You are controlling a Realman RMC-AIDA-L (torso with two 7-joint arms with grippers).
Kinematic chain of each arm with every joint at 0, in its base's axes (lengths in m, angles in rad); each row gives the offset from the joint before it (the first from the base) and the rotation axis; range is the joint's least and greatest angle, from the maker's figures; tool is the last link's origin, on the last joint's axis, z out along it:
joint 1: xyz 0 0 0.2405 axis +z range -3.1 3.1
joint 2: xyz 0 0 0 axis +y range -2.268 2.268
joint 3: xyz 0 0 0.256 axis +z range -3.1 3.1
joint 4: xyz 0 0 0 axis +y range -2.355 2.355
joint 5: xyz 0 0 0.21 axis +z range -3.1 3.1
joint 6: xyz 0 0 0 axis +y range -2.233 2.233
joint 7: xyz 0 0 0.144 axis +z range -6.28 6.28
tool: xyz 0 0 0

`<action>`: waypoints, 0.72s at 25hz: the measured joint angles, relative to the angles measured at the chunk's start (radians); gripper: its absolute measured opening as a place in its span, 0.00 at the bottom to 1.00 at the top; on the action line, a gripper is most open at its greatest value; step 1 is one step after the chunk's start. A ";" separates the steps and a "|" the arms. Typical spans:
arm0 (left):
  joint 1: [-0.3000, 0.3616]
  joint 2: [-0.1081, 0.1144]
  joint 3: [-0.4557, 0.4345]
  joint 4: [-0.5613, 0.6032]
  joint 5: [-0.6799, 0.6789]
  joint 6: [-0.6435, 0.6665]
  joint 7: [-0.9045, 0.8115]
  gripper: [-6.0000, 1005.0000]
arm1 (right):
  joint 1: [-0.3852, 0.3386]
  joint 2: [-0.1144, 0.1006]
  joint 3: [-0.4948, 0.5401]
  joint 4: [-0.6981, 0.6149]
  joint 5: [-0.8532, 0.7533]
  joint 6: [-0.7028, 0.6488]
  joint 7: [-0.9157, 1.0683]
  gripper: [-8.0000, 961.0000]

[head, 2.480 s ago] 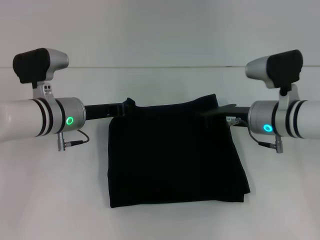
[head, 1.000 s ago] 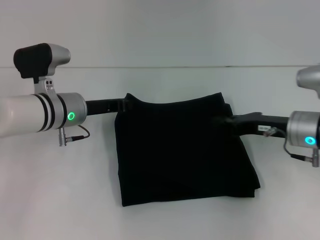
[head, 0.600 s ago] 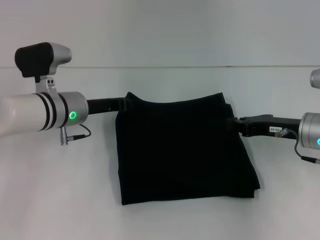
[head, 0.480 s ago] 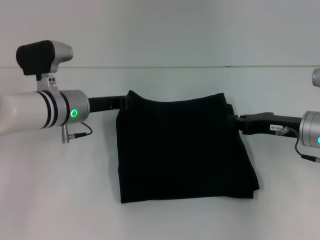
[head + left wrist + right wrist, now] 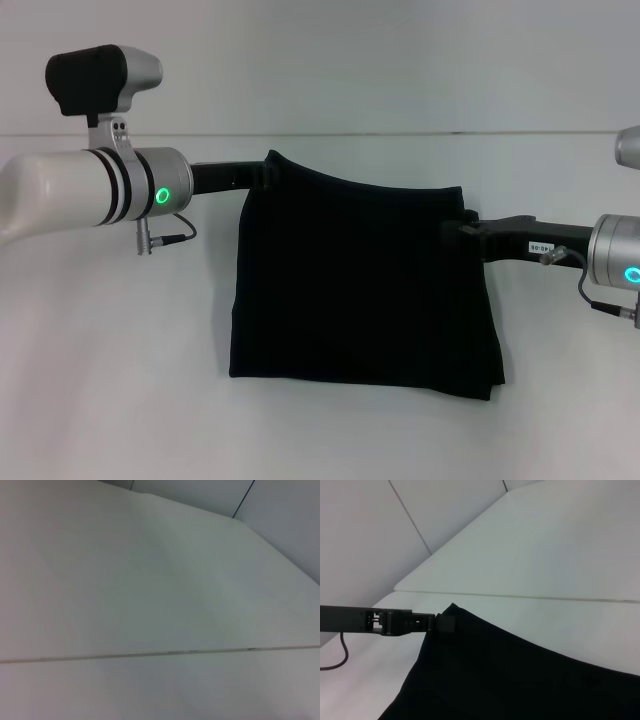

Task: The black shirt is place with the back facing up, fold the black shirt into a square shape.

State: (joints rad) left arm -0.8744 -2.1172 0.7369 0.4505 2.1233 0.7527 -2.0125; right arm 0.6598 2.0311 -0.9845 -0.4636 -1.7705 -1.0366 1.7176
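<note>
The black shirt (image 5: 360, 285) is folded into a rough rectangle and hangs between my two grippers, plain side showing. Its top edge sags in the middle and its lower edge sits low over the white table (image 5: 110, 380). My left gripper (image 5: 263, 174) is shut on the upper left corner, which is raised. At the upper right edge, my right gripper (image 5: 462, 228) is shut on the fabric. The right wrist view shows the black shirt (image 5: 510, 680) with the left gripper (image 5: 445, 623) pinching its far corner. Only bare surface appears in the left wrist view.
The white table reaches back past a seam (image 5: 400, 134). A thin cable (image 5: 170, 238) hangs under the left wrist. Bare table lies on both sides of the cloth.
Both grippers have risen, pulling the shirt's top corners up. The lower left corner has lifted, and the right gripper has moved out to the shirt's right edge.
</note>
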 joint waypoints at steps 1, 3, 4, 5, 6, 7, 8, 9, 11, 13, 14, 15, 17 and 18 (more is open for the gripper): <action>-0.001 0.000 0.002 0.000 0.000 -0.003 0.000 0.06 | 0.001 0.001 0.000 0.000 0.000 0.003 -0.001 0.01; -0.002 -0.001 0.010 -0.001 0.000 -0.011 0.000 0.06 | 0.002 0.001 0.000 0.000 0.000 0.005 -0.001 0.01; -0.002 -0.002 0.015 -0.001 0.001 -0.016 0.000 0.06 | 0.002 0.001 0.000 0.000 0.000 0.005 -0.001 0.01; -0.002 -0.003 0.018 -0.001 0.001 -0.020 0.000 0.06 | 0.002 0.001 0.000 0.000 0.000 0.005 -0.001 0.01; -0.002 -0.004 0.021 -0.001 0.001 -0.025 0.000 0.06 | 0.002 0.001 0.000 0.000 0.000 0.005 -0.001 0.01; -0.001 -0.005 0.023 -0.001 0.001 -0.027 0.005 0.06 | 0.003 0.001 0.001 0.000 0.001 0.005 -0.001 0.01; 0.000 -0.005 0.024 -0.001 0.001 -0.028 0.012 0.06 | 0.003 0.001 0.003 0.000 0.001 0.005 -0.001 0.01; 0.001 -0.006 0.024 -0.001 0.001 -0.028 0.021 0.06 | 0.004 0.001 0.007 0.000 0.001 0.006 -0.002 0.01; 0.003 -0.008 0.024 -0.001 0.000 -0.033 0.046 0.06 | 0.007 0.001 0.013 0.000 0.002 0.007 -0.007 0.01; 0.005 -0.006 0.026 0.000 0.001 -0.042 0.053 0.06 | 0.009 0.001 0.018 0.000 0.003 0.007 -0.019 0.04; 0.006 -0.003 0.027 0.000 0.001 -0.045 0.053 0.09 | 0.010 0.001 0.022 0.000 0.003 0.007 -0.025 0.06; 0.008 0.000 0.031 0.004 0.002 -0.046 0.053 0.13 | 0.011 0.001 0.032 -0.002 0.004 0.007 -0.030 0.09; 0.027 0.008 0.041 0.029 0.002 -0.039 0.051 0.19 | 0.012 0.001 0.057 -0.011 0.004 0.006 -0.036 0.14; 0.039 0.010 0.044 0.048 0.002 -0.029 0.049 0.23 | 0.010 0.001 0.072 -0.019 0.004 0.003 -0.037 0.17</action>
State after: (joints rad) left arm -0.8352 -2.1076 0.7813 0.4989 2.1249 0.7237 -1.9635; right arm 0.6698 2.0324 -0.9129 -0.4823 -1.7668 -1.0339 1.6802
